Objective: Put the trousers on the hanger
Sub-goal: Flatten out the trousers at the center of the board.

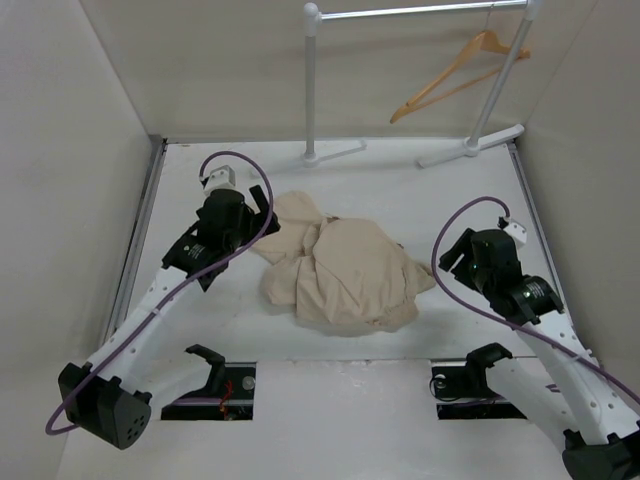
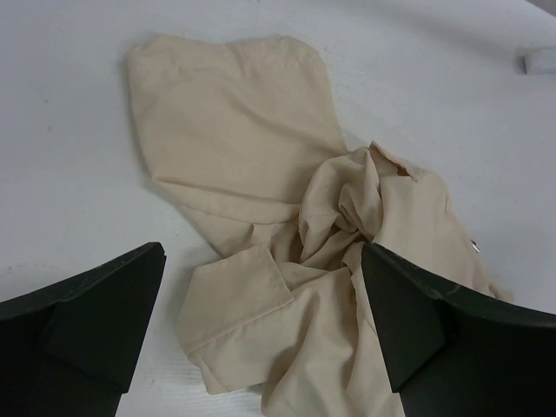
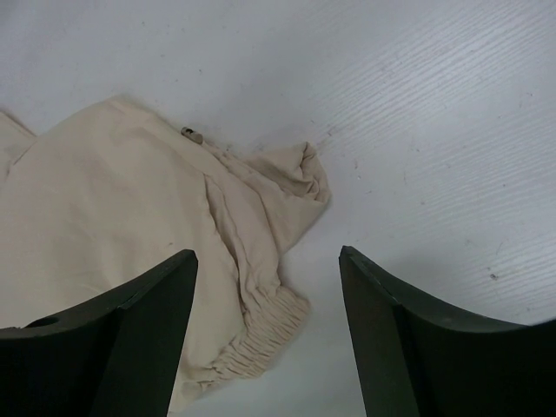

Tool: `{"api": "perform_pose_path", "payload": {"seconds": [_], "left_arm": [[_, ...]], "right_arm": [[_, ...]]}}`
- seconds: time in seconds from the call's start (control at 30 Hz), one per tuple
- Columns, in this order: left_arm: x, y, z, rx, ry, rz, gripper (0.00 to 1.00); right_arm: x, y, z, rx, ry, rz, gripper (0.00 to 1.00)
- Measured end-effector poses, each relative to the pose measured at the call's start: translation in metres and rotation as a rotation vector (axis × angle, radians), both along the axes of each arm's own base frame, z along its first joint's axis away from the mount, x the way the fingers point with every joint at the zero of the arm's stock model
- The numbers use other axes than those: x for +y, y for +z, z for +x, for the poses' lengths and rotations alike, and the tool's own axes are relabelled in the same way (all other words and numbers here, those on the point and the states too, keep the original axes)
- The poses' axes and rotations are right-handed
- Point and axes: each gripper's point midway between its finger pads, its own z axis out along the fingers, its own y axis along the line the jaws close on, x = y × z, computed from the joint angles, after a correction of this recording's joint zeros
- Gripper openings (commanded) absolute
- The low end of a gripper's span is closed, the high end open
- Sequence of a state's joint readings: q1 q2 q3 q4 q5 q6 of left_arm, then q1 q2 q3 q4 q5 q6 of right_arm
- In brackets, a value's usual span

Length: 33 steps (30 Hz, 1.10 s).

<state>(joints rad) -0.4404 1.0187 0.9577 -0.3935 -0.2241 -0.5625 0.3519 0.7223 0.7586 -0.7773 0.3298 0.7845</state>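
On the worktop (image 1: 470,190), centre: trousers (image 1: 345,270), crumpled in a heap and not yet on the hanger (image 1: 455,78), which is hung from the rail (image 1: 400,12) at the far right, well apart. Spread and empty: left gripper (image 2: 261,252), poised over a leg and the bunched middle; right gripper (image 3: 268,252), above the heap's right edge. Step judged in hand: first grasp. An outer edge is best pinched by each gripper, not the bunched middle, so that the cloth may be drawn out long before it is laid over the crossbar. Hanger and rail are shown by the top view only. A flat leg with folded hem is shown by the left wrist view, and a gathered elastic edge by the right wrist view alone.
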Motion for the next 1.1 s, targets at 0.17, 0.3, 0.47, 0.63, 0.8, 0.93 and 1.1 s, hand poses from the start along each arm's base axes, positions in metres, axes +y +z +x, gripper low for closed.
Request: {"api": "perform_pose_path", "payload": {"seconds": [0.17, 0.3, 0.47, 0.63, 0.8, 0.93, 1.1], "left_arm": [[-0.002, -0.001, 0.008, -0.004, 0.002, 0.030, 1.00], [-0.015, 0.006, 0.022, -0.002, -0.033, 0.070, 0.17], [-0.044, 0.002, 0.054, 0.025, -0.118, 0.151, 0.27], [-0.054, -0.051, 0.075, 0.144, -0.145, 0.235, 0.51], [-0.065, -0.099, 0.114, 0.247, -0.146, 0.282, 0.57], [-0.084, -0.129, 0.136, 0.290, -0.173, 0.288, 0.57], [-0.100, -0.158, 0.142, 0.338, -0.206, 0.302, 0.48]], "right_arm": [[0.000, 0.005, -0.001, -0.021, 0.000, 0.009, 0.33], [0.002, 0.005, -0.002, -0.021, 0.006, 0.025, 0.02], [0.018, -0.002, -0.005, 0.018, 0.069, 0.046, 0.04], [0.036, -0.011, -0.011, 0.053, 0.137, 0.067, 0.20], [0.047, -0.020, -0.015, 0.074, 0.172, 0.080, 0.63], [0.044, -0.032, -0.018, 0.100, 0.154, 0.076, 0.72], [0.040, -0.062, -0.023, 0.210, 0.102, 0.088, 0.70]]}}
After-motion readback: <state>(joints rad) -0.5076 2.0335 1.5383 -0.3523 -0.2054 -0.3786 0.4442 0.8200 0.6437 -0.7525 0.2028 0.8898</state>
